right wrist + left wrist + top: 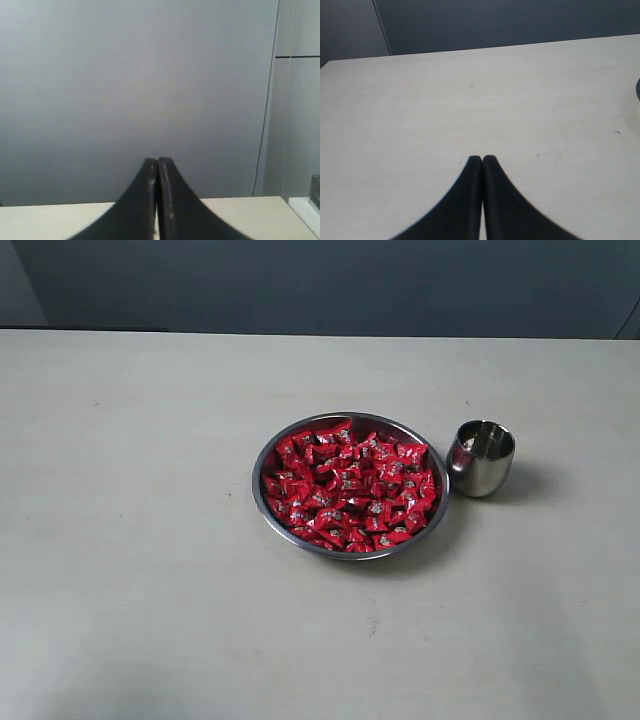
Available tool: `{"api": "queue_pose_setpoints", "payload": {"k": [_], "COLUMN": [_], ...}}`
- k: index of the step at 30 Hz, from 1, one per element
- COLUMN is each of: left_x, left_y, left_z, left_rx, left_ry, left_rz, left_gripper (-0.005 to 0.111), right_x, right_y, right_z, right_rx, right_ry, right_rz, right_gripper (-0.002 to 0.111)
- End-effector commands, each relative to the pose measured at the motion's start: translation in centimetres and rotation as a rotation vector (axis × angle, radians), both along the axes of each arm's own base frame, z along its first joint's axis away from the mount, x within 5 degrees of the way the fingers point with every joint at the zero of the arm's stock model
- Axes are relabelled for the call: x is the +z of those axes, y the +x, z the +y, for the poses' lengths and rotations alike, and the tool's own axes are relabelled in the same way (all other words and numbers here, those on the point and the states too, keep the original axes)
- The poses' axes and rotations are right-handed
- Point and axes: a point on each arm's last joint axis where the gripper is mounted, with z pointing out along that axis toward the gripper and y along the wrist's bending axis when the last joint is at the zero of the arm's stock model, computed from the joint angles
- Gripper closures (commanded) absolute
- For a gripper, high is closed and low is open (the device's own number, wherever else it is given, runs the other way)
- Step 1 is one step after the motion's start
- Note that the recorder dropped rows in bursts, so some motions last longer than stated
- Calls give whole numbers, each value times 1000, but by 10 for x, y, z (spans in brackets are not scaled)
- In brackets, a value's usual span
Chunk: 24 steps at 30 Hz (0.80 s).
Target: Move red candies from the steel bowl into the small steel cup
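The steel bowl [262, 486] sits near the middle of the table, heaped with red candies [350, 487]. Just to its right stands the small steel cup [481, 458], upright, with nothing visible inside. Neither arm shows in the exterior view. In the left wrist view my left gripper [482, 159] is shut with nothing between its black fingers, above bare tabletop. In the right wrist view my right gripper [158, 161] is also shut on nothing and points at a grey wall above the table's far edge. Cup and candies do not show in either wrist view, and only the bowl's edge shows in the left one.
The pale table [130, 540] runs back to a dark wall [330, 280]. A dark rounded edge [637, 89] shows at the border of the left wrist view. A thin cable [267, 90] hangs down the wall in the right wrist view.
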Motion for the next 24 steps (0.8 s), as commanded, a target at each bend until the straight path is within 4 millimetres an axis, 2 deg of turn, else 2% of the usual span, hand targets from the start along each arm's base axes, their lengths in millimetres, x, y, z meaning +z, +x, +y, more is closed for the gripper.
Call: {"api": "queue_pose_setpoints", "payload": {"k": [1,5,10,15,20,24], "left_x": [4,4,4,4,4,4], "left_y": [0,0,0,0,0,0], "left_z": [0,0,0,0,0,0], "left_rx": [-8,-8,-8,-8,-8,-8], "left_ry": [2,2,2,2,2,2], "left_rz": [-18,-18,-18,-18,-18,-18], "left_gripper": [106,106,106,106,106,106], "right_x": [-4,-15,-34,-38,-49,-67], "right_y": [5,21,52,81,113,141], "right_z": [1,5,15,38,54,64], "right_rx": [11,36,121,379,560,646], "right_ry": [15,49,68,11,44,80], "right_rz": [61,202,396,581,764,916], "right_gripper": [108,108,108,106,92,72]}}
